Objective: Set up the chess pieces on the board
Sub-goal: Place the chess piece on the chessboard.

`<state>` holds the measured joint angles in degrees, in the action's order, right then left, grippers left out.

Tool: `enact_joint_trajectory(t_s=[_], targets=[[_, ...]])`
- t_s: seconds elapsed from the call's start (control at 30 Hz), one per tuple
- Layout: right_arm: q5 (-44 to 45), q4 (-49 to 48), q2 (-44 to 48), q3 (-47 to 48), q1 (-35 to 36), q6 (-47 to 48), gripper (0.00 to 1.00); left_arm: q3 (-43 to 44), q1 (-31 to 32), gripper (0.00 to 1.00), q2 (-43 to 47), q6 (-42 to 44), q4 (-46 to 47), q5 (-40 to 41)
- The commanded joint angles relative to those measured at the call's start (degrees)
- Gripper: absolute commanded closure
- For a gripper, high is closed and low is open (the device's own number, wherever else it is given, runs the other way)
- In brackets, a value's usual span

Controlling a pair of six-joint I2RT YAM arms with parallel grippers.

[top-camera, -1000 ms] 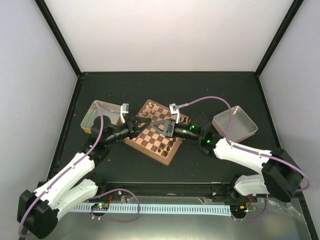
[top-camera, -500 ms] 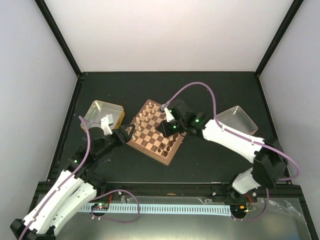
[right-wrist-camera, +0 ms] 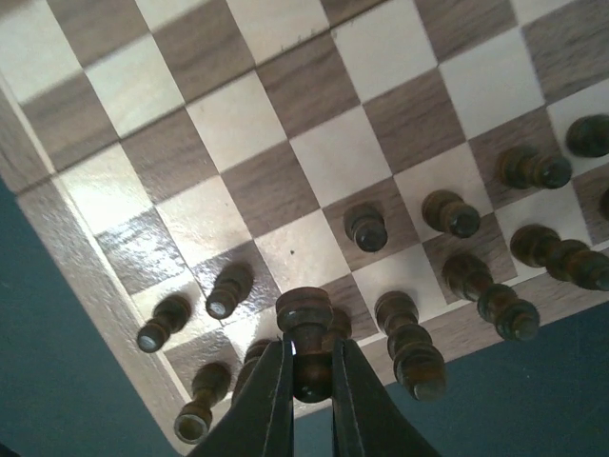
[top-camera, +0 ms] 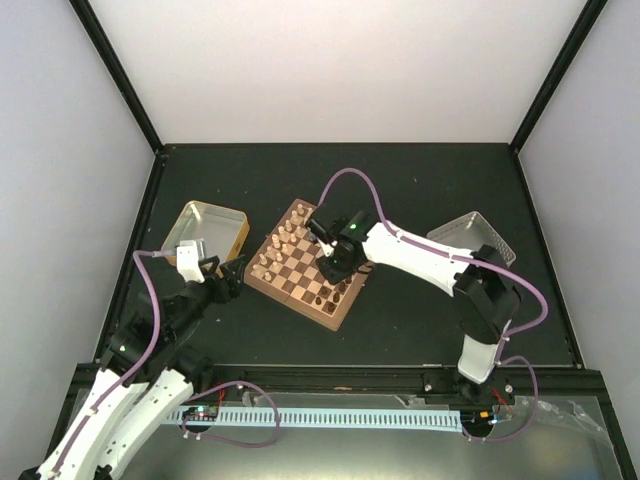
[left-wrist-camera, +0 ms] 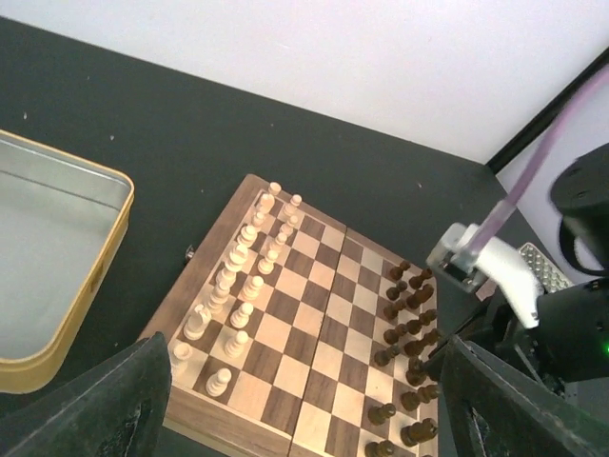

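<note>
One dark chessman (right-wrist-camera: 304, 324) stands upright, long axis vertical, pinched by the right pincer (right-wrist-camera: 311, 367) straight above the dark ranks (left-wrist-camera: 404, 314) along the 5 o'clock edge of the board (top-camera: 300, 278); its square probably lies directly below. At 9 o'clock, off the board, the left pincer (top-camera: 228, 277) hangs spread and empty, farther from that edge. Beside it the left tray (left-wrist-camera: 38, 362) looks empty; the right tray (top-camera: 462, 226), at 3 o'clock, is partly hidden.

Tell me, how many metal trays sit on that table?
2. One metal tray lies left of the chessboard; the other tray lies right of it. None seems hidden.
</note>
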<state>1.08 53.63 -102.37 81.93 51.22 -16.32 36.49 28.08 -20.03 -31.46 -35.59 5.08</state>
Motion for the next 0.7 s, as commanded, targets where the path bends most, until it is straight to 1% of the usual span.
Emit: enact_joint_trajectory(t_s=[0.0,0.3,0.67], targets=[[1.9,4.5,-3.3,2.9,1.2,1.8,0.97,-0.3,-0.2,0.20,1.8,4.4,0.0,0.5],[1.7,5.2,-8.3,5.9,1.5,2.1,0.95,-0.4,-0.2,0.18,2.1,4.6,0.0,0.8],[3.2,5.7,-10.4,6.4,1.5,2.6,0.90,-0.6,-0.2,0.17,2.2,4.4,0.2,0.9]])
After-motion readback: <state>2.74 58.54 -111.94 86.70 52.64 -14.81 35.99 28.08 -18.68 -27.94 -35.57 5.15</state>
